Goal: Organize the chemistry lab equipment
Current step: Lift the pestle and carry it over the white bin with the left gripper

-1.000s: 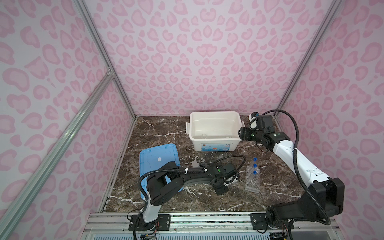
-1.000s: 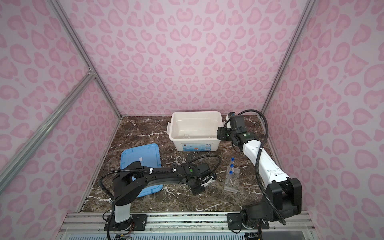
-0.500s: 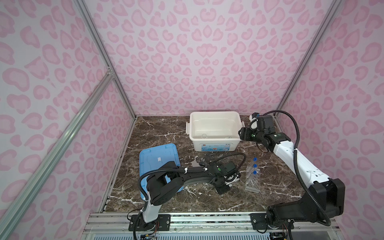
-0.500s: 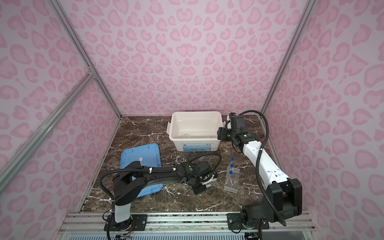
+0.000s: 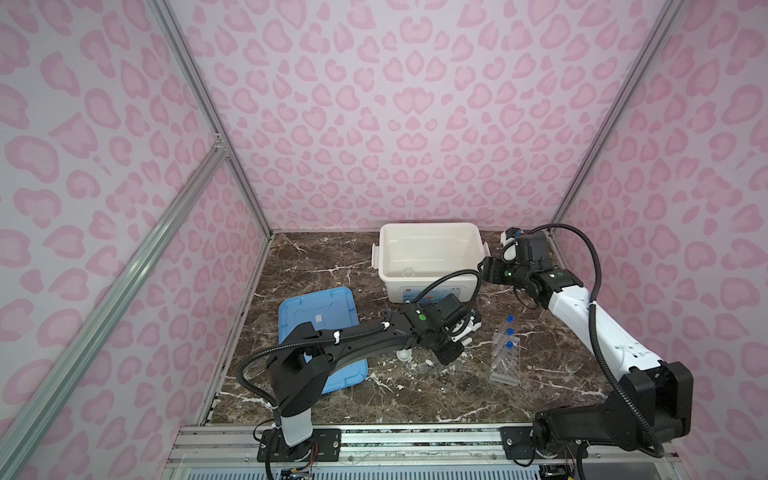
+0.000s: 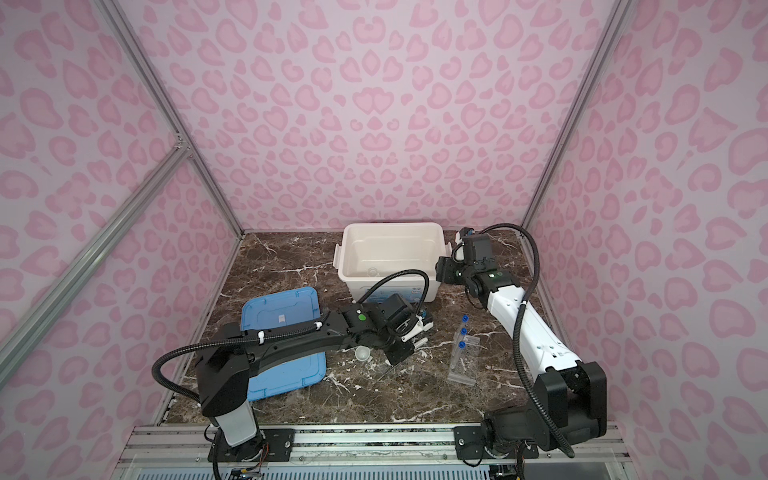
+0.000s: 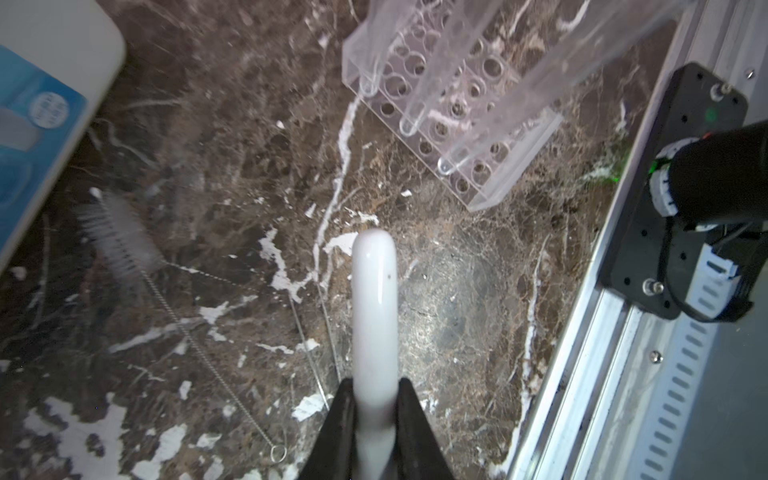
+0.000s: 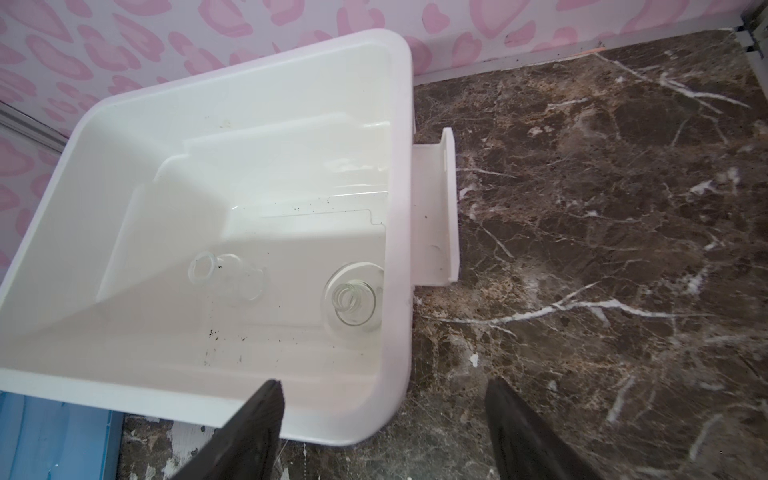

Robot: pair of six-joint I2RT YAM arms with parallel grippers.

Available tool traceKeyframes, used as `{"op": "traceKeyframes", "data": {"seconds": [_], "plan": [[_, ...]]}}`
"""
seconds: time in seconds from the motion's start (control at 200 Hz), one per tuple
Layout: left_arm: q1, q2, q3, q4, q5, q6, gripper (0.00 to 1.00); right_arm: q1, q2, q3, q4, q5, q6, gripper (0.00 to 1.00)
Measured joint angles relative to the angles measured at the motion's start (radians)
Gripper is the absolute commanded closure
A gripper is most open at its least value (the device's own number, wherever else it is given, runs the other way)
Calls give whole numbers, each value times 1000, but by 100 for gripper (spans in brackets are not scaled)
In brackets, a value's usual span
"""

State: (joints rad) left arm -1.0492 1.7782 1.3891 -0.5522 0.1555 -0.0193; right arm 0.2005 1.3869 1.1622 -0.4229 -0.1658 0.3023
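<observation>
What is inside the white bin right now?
In the white bin, an upright clear glass flask stands near one side wall and a second glass vessel lies on its side. Nothing else shows; floor under the near rim is hidden.

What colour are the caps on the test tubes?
Blue; the caps show best in a top view.
</observation>
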Motion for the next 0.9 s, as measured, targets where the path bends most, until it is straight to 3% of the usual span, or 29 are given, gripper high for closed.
{"op": "traceKeyframes", "data": {"seconds": [0.255,0.565,0.9], "plan": [[92,-83,57,5,-2,-15,93,0,-9,-12,13,-11,1,22],[252,-85,195,10,-26,-10,93,0,-9,-14,14,-24,5,22],[410,155,483,-2,-24,2,92,0,-12,-26,18,-45,21,22]]}}
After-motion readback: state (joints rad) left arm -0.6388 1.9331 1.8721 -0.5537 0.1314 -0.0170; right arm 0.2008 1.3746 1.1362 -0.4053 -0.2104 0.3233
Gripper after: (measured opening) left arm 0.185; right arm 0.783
